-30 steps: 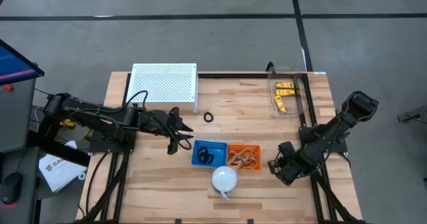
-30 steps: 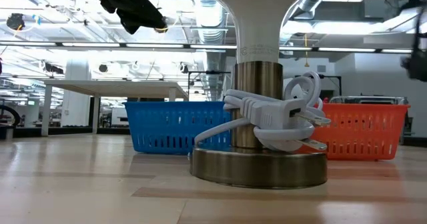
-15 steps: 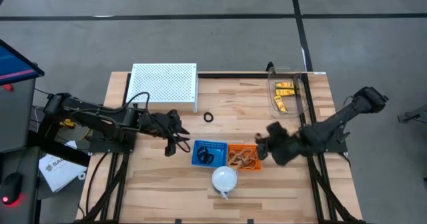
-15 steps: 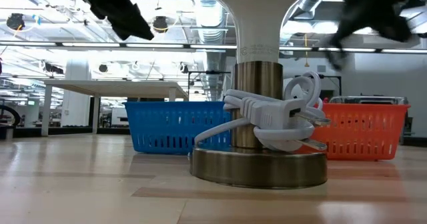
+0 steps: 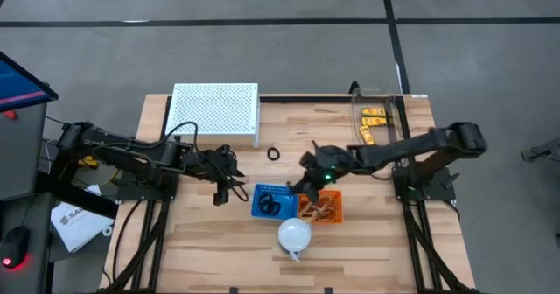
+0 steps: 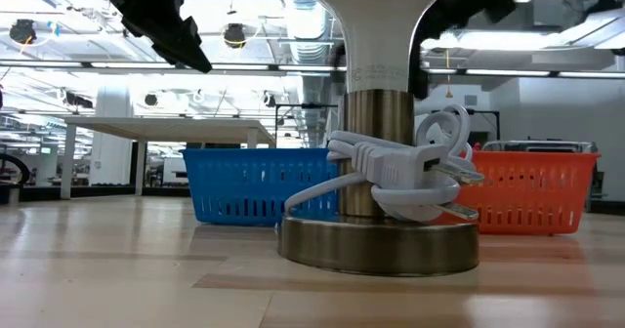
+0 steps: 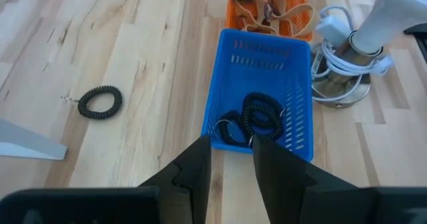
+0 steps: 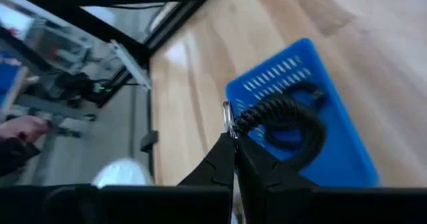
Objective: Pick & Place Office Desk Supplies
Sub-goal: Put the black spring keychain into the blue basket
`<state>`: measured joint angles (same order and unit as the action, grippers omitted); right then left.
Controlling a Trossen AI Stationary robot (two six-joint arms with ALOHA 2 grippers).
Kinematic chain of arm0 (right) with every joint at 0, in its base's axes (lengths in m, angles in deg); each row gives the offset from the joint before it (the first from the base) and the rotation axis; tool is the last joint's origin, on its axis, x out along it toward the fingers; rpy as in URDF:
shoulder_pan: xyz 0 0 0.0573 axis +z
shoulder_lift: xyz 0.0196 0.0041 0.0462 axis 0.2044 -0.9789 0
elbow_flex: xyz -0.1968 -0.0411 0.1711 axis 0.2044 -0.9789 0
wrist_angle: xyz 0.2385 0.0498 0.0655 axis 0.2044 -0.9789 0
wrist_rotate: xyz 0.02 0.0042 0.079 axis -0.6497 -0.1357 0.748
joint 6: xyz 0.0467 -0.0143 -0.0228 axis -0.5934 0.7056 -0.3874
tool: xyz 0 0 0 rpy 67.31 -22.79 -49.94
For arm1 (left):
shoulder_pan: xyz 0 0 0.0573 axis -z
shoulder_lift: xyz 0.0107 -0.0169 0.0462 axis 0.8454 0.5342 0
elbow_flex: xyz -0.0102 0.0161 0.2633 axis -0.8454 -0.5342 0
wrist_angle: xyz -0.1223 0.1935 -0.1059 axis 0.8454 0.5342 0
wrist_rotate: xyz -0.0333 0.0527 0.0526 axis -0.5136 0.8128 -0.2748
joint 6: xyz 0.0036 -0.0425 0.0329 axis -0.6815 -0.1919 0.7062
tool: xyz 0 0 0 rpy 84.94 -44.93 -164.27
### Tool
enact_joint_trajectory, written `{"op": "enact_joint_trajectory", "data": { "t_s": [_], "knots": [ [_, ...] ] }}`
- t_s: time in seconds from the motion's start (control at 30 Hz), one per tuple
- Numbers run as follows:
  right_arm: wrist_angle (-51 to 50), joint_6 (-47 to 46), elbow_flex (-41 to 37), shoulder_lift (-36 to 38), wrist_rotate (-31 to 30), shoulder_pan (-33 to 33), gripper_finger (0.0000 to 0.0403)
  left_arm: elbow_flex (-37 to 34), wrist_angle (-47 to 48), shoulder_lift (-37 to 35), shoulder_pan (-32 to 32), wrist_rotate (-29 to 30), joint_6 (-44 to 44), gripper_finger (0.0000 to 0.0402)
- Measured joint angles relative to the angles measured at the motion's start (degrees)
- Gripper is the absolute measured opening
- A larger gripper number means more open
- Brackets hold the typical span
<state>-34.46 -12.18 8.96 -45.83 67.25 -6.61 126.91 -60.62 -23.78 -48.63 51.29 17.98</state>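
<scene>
My right gripper [image 5: 313, 178] reaches from the table's right and hangs over the far ends of the blue basket [image 5: 273, 201] and the orange basket [image 5: 320, 206]. It is shut on a black coiled ring [image 8: 283, 109]. More black coils [image 7: 259, 117] lie in the blue basket, and tan rubber bands [image 7: 280, 16] lie in the orange one. One black ring [image 5: 274, 154] lies flat on the bare table. Yellow clips [image 5: 373, 119] sit in a clear tray. My left gripper [image 7: 230, 147] is open and hovers just left of the blue basket. My right gripper [image 8: 233, 139] pinches the black coiled ring between its two fingertips, at the end of the coil beside its small metal ring [image 8: 227, 111]. The coil [image 8: 267, 111] is lifted clear and loops out beyond the fingertips, with the blue basket [image 8: 333, 151] below it.
A white dome lamp [image 5: 295, 234] with its cord wound round the metal base [image 6: 379, 242] stands near the baskets on the table's near side. A white perforated box [image 5: 215, 110] sits at the far left. The clear tray [image 5: 391, 129] is at the far right corner.
My right arm has swung fast from the table's near right side toward the left, ending stretched out over the baskets. My left gripper has drawn back a little toward the table's left. The baskets, lamp and loose ring have stayed put.
</scene>
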Motion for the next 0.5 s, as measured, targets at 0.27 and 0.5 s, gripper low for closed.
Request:
{"op": "enact_joint_trajectory", "data": {
  "t_s": [0.27, 0.5],
  "knots": [
    [6.55, -2.70, 0.02, -8.27, 6.84, -0.82, 0.0000, 0.00, 0.18, 0.00, 0.04, -0.02, -1.53, 0.0104],
    [7.76, -1.52, 0.07, -9.50, 8.40, -1.23, 0.0029, 0.00, 0.17, 0.00, 0.02, -0.02, -1.53, 0.0104]
  ]
}}
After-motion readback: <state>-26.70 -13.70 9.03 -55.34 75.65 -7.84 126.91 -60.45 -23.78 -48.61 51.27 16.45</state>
